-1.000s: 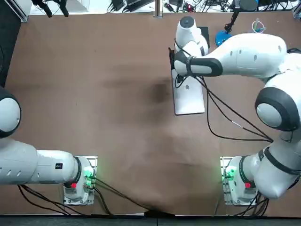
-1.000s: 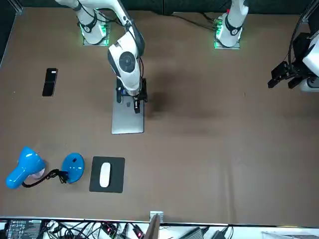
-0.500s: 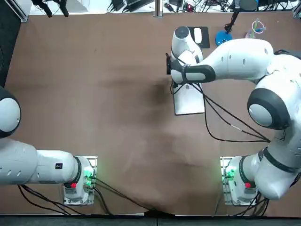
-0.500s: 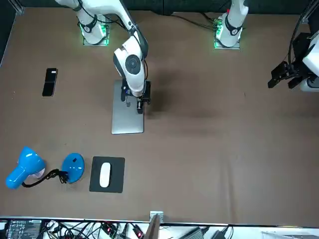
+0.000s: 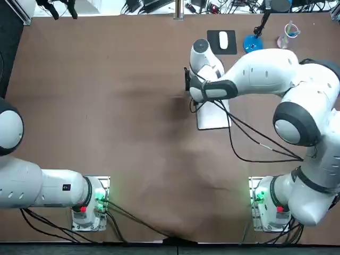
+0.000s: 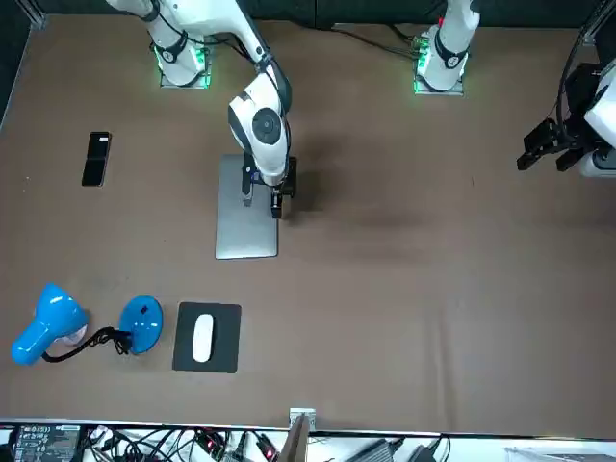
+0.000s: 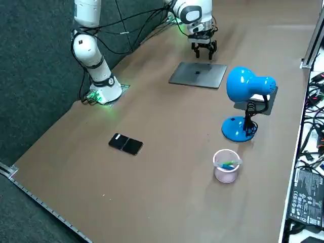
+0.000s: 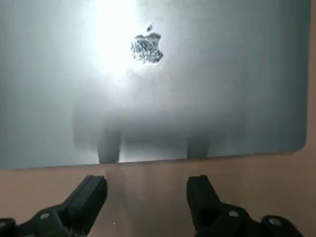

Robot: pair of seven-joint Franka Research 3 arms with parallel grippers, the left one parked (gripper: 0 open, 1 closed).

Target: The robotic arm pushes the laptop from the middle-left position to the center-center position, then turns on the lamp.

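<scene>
We see the right gripper [image 8: 148, 185] low over the bench [image 6: 404, 289], jaws spread and empty, just beside the left edge of the closed laptop [image 6: 246, 217] (logo up), which lies right of the bench's middle. The lamp [image 6: 48, 318] stands near the far edge.

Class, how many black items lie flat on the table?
2: the phone, alone toward the robot's right; the mouse pad, under the mouse beside the lamp. The open right gripper hangs beside the laptop.
</scene>
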